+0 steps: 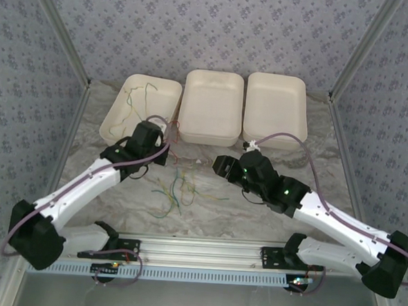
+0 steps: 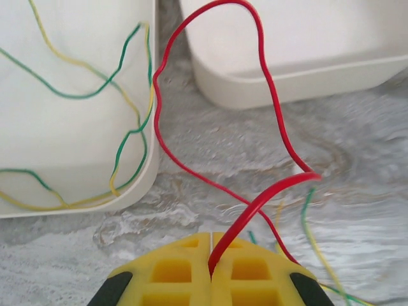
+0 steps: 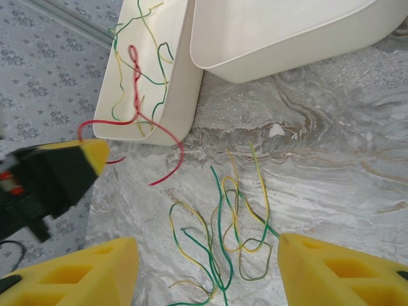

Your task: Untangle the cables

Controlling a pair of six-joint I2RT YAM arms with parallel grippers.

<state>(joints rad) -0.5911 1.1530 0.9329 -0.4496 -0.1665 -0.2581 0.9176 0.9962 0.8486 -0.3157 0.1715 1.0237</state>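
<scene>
My left gripper is shut on a red cable, which loops up over the gap between two white trays. The top view places that gripper at the near right corner of the left tray. Green and yellow cables lie inside this tray. A loose tangle of green and yellow cables rests on the marbled table. My right gripper hovers open above this tangle, touching nothing. The red cable curls off the left gripper's yellow finger.
Three white trays stand in a row at the back: the left one, a middle tray and a right tray. Patterned walls close in both sides. Purplish-grey arm cables arc over the right arm.
</scene>
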